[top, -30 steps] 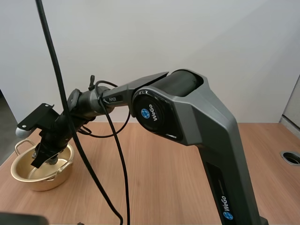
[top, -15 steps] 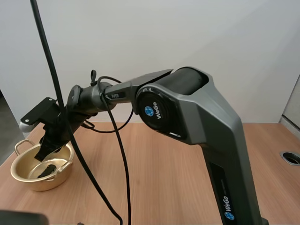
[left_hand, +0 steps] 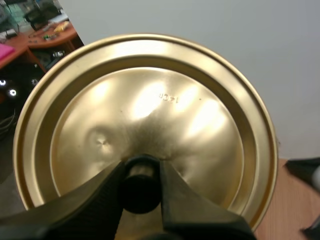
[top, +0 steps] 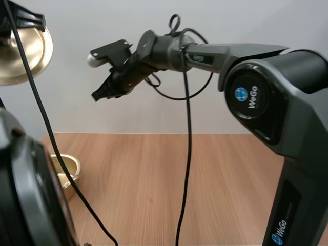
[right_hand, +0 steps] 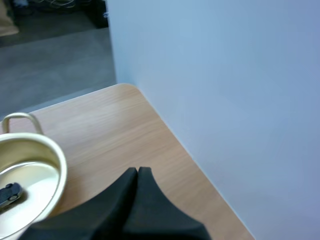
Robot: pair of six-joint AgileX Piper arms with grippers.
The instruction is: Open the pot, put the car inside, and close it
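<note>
Left wrist view: the left tool (left_hand: 141, 172) is clamped on the black knob (left_hand: 141, 190) of the lid (left_hand: 150, 100), with one finger on each side of it. There is one lid. It is gold and round, its knob side is turned to the camera, and it is held in the air in front of a pale wall (left_hand: 240, 40). A strip of the wooden counter (left_hand: 287, 205) shows past its rim.

Right wrist view: the two fingers of the right tool (right_hand: 136, 172) lie together as one dark wedge and grip nothing. Beneath them is the bare counter. Off to one side, near the counter's edge, stands the one pot (right_hand: 30, 150), gold and uncovered, with one loop handle (right_hand: 17, 117) in sight. One car (right_hand: 9, 194), small and dark, lies on the pot's bottom.

High view: the right tool hangs high over the counter, well apart from the pot. The lid is higher than that, at the far left, also well apart from the pot. The pot sits on the counter, partly hidden behind the left arm (top: 25, 195).
</note>
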